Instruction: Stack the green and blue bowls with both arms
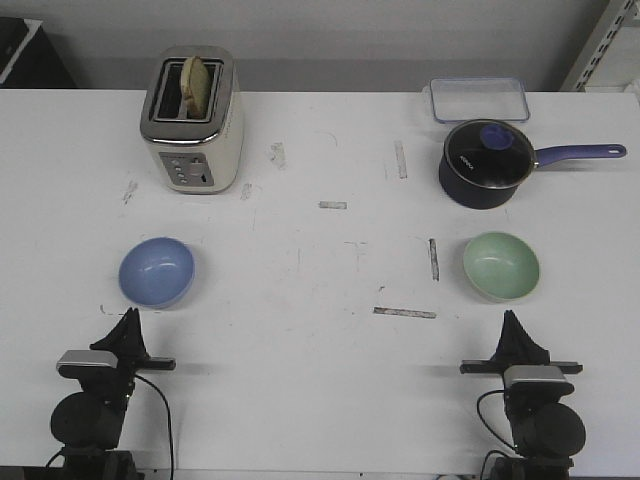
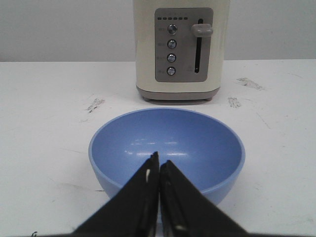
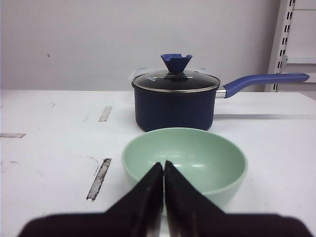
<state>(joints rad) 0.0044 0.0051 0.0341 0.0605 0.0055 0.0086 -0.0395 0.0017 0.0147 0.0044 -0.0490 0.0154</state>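
The blue bowl (image 1: 157, 271) and green bowl (image 1: 501, 265) sit well apart on the bench (image 1: 320, 370). Left gripper (image 1: 129, 318) and right gripper (image 1: 509, 320) each have jaws pressed together, holding nothing.

Two black arms low at the near table edge, well apart, both pointing forward. Left gripper (image 1: 129, 316) with fingers pressed together into a narrow point, tips touching, nothing between them. Right gripper (image 1: 510, 318) likewise closed to a point, holding nothing. Silver-grey block and black cables behind each.
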